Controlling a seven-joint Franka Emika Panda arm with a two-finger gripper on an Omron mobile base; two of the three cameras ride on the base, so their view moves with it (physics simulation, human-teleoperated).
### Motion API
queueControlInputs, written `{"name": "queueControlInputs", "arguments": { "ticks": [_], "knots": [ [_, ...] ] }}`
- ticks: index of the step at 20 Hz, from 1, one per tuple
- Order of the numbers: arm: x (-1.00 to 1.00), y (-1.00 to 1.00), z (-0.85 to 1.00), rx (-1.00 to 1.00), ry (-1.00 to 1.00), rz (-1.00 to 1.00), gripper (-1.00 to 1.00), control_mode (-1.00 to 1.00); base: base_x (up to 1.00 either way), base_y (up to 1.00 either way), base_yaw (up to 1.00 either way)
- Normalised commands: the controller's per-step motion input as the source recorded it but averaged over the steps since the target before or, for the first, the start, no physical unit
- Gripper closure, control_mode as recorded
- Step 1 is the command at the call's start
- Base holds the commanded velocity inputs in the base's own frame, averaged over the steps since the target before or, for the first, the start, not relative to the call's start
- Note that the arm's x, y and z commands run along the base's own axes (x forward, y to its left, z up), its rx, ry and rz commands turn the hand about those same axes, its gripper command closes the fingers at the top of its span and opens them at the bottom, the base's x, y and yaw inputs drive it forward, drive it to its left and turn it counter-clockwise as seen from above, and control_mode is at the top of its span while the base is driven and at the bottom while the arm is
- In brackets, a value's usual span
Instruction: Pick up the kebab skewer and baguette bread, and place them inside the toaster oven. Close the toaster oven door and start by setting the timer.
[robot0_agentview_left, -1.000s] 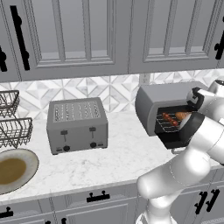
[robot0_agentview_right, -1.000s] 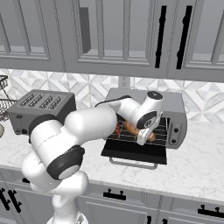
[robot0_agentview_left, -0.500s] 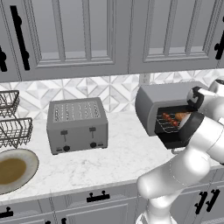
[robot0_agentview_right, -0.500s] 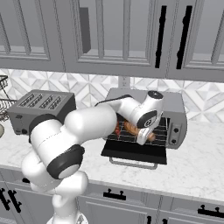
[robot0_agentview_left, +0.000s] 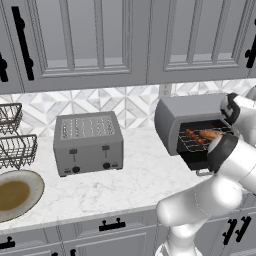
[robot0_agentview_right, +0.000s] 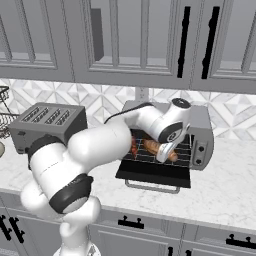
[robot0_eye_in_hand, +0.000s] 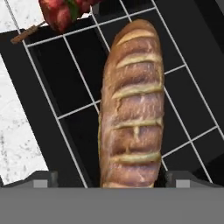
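The golden-brown baguette bread (robot0_eye_in_hand: 131, 109) lies on the wire rack (robot0_eye_in_hand: 65, 78) inside the grey toaster oven (robot0_agentview_right: 201, 119). The kebab skewer (robot0_eye_in_hand: 61, 13), with its red chunks, rests on the same rack just beyond it. My gripper (robot0_eye_in_hand: 114, 180) is open and straddles the loaf's near end, with a gap at each fingertip. In the right base view the gripper (robot0_agentview_right: 161, 156) hangs over the baguette bread (robot0_agentview_right: 151, 146), and the kebab skewer (robot0_agentview_right: 134, 148) is to its left. The toaster oven door (robot0_agentview_right: 155, 175) is dropped open and flat. From the left base, the toaster oven (robot0_agentview_left: 185, 112) shows both foods on its rack.
A slotted grey pop-up toaster (robot0_agentview_left: 88, 142) stands left of the oven. Wire baskets (robot0_agentview_left: 12, 145) and a plate (robot0_agentview_left: 15, 192) sit at the far left. The oven's knobs (robot0_agentview_right: 196, 147) are on its right side. Cabinets hang above the counter.
My hand has shifted slightly over the rack. The baguette bread has settled slightly lower on the rack, and the kebab skewer has stayed in place.
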Motion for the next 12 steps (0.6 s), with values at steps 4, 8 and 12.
{"name": "queueControlInputs", "arguments": {
  "ticks": [4, 8, 12],
  "knots": [
    [-0.60, 0.00, 0.25, 0.00, -0.03, -0.05, -1.00, -1.00, 0.00, 0.00, 0.00],
    [-0.72, 0.01, 0.13, 0.02, 0.00, -0.16, -1.00, -1.00, 0.00, 0.00, 0.00],
    [-0.60, 0.05, 0.13, 0.01, 0.00, -0.21, -1.00, -1.00, 0.00, 0.00, 0.00]
  ]
}}
